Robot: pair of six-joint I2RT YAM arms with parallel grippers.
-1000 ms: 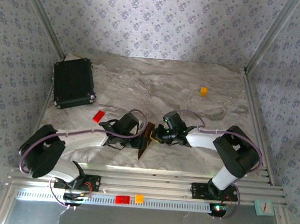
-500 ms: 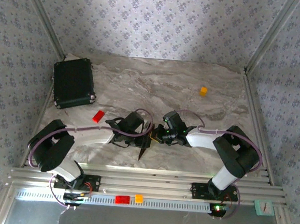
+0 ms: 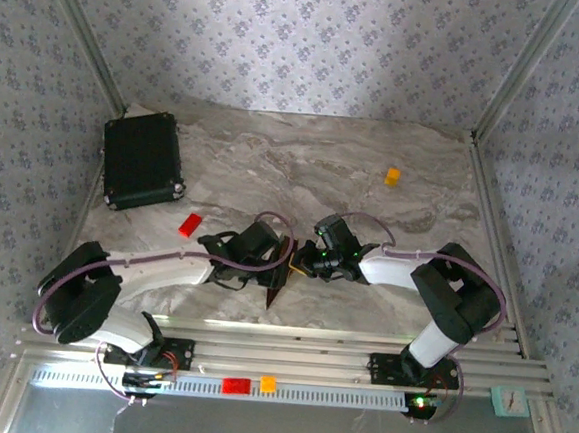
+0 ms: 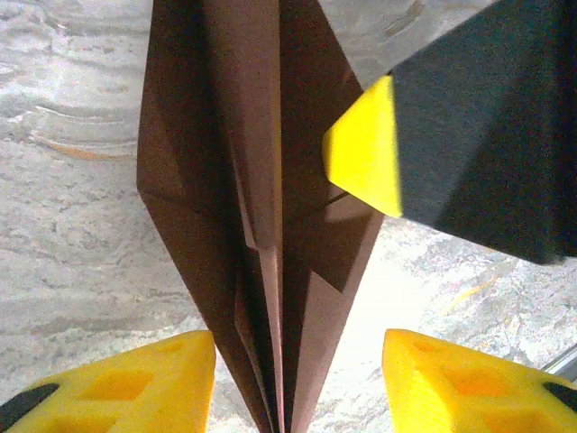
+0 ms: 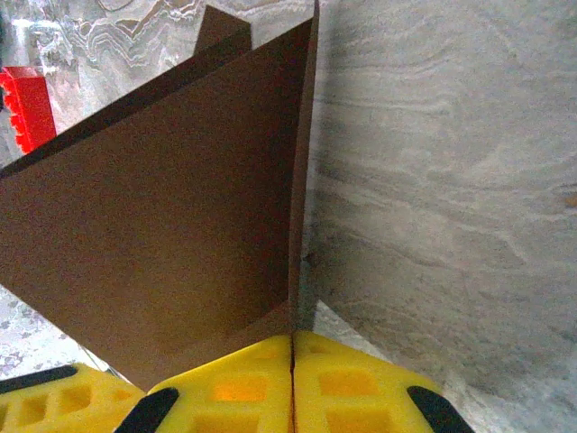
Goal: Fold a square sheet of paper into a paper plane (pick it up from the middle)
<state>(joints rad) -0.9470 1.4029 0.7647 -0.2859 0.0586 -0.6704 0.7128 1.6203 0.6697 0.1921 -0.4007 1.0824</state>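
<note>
We see the two arms meet over the near middle of the counter (image 3: 375, 143), with the plane (image 3: 279, 276) between them. From above, the plane reads as a narrow dark brown sliver, its sharp tip toward the near edge. We cannot tell whether it touches the counter.

The right pincer (image 3: 301, 263) is clenched on the plane. In its own wrist view the pincer (image 5: 291, 361) has both yellow fingers pressed flat together, with the folded edge of the plane (image 5: 180, 225) nipped in the seam and the brown flap rising above them.

The left pincer (image 3: 268, 267) is released. In the left wrist view its fingers sit on either side of the plane (image 4: 261, 180), apart from it, with marbled counter (image 4: 72, 225) showing in both gaps. The left pincer (image 4: 293, 383) straddles the pointed end, where the centre crease and layered folds run together. One right finger (image 4: 361, 153) presses against the plane's right flank.

The red block (image 3: 190, 224) lies just beyond the left arm, and we also catch it (image 5: 27, 99) past the paper's edge. The black case (image 3: 141, 160) sits in the far left corner. The orange block (image 3: 393, 176) lies well apart, far right.
</note>
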